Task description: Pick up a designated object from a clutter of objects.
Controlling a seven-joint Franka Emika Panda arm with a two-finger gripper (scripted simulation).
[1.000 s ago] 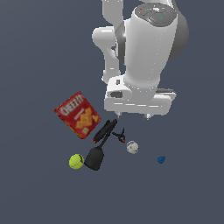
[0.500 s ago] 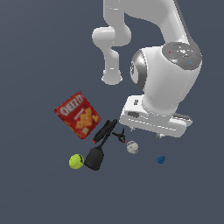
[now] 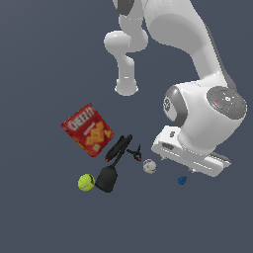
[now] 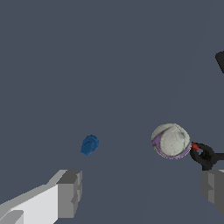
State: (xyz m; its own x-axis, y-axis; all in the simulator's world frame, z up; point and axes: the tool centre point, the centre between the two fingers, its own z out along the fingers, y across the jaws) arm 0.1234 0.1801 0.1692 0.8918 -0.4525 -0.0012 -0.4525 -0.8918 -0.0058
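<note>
Judging by its size, we expect the tiny blue piece to be light, stiff and rather smooth, so it may roll or slip; we would take it across its short round sides. It lies alone on the surface, apart from the whitish ball and the small black clamp. Our gripper hangs above, jaws released and wide, not centred over the piece.

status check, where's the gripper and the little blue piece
Gripper open, empty, above the surface. Blue piece lying free, not between the fingers. Whitish ball close beside it, black clamp just past the ball; nothing on the piece itself.
</note>
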